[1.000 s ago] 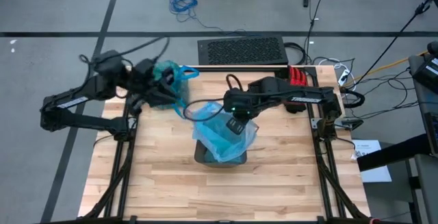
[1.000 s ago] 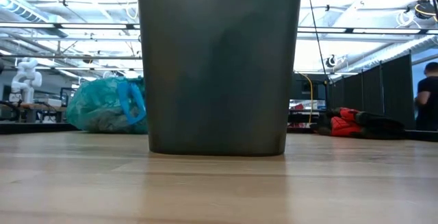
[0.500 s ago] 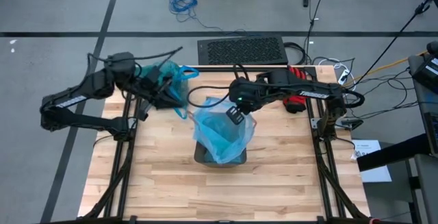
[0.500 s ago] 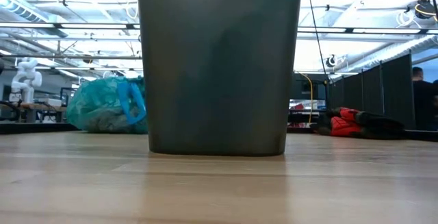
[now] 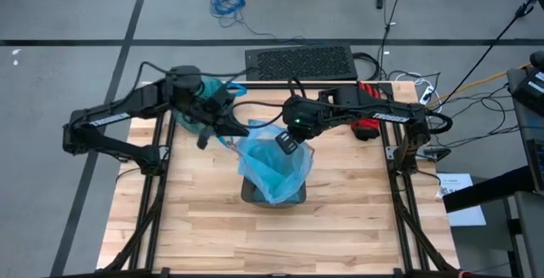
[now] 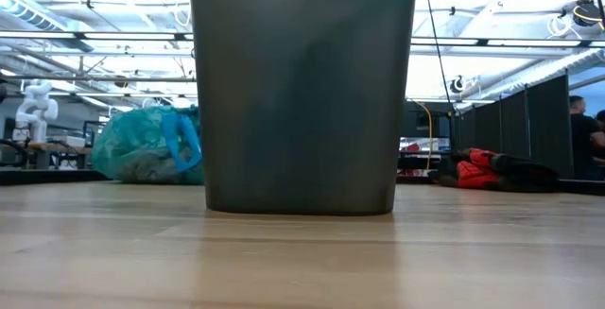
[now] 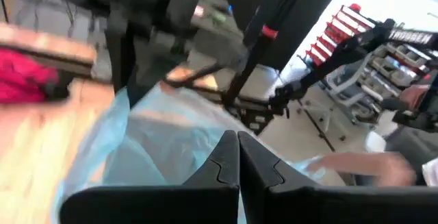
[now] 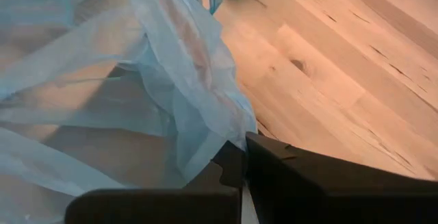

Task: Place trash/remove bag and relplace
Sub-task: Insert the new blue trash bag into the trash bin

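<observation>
We see one gripper, the right gripper [image 5: 286, 143], pinching the sky-blue bag's [image 5: 274, 169] rim, probably to spread it over the bin [image 6: 302, 92]; the full teal bag [image 6: 148, 145] sits aside.

From the low camera the bin [image 6: 302, 92] fills the middle and runs off the top edge, so I cannot see its rim, the pale blue bag [image 5: 274, 161] or either arm there. From above, that pale bag covers the bin's mouth and whatever lies inside, while the left arm [image 5: 144, 108] hides most of the teal bag [image 6: 142, 146] (only its far edge, blue handle and part of its near side show). My left wrist picture is smeared, the pink shape [image 7: 31, 79] unreadable, and I cannot tell whether any plastic is pinched between the left set of closed fingers.
</observation>
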You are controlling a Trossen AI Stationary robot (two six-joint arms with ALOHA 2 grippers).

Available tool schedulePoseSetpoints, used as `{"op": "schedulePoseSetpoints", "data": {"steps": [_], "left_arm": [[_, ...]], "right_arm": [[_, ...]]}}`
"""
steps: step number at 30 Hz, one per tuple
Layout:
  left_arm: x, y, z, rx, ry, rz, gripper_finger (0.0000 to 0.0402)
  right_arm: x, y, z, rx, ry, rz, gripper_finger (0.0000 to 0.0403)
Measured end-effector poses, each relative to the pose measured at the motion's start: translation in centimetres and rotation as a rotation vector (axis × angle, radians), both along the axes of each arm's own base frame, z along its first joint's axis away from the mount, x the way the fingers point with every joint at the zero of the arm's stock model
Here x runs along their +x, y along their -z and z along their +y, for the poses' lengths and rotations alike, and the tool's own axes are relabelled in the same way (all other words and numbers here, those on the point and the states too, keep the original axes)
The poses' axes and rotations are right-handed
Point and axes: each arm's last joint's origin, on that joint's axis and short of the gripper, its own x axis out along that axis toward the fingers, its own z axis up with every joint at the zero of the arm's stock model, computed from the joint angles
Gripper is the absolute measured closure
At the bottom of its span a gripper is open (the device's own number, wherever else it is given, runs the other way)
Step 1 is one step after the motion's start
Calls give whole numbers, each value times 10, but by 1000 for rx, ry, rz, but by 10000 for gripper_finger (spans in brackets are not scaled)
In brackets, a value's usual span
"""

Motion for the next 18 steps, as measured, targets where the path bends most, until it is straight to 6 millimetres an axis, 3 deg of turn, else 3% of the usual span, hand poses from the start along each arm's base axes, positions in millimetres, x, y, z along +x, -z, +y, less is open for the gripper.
{"op": "schedulePoseSetpoints", "data": {"steps": [7,10,18], "left_arm": [[13,19,-3,6,48,122,401],[10,31,-4,35,-8,251,401],[4,46,-5,135,-122,393,401]], "right_arm": [[0,0,0,10,15,-1,403],[-1,0,0,13,20,2,403],[-14,-7,1,-1,64,19,403]]}}
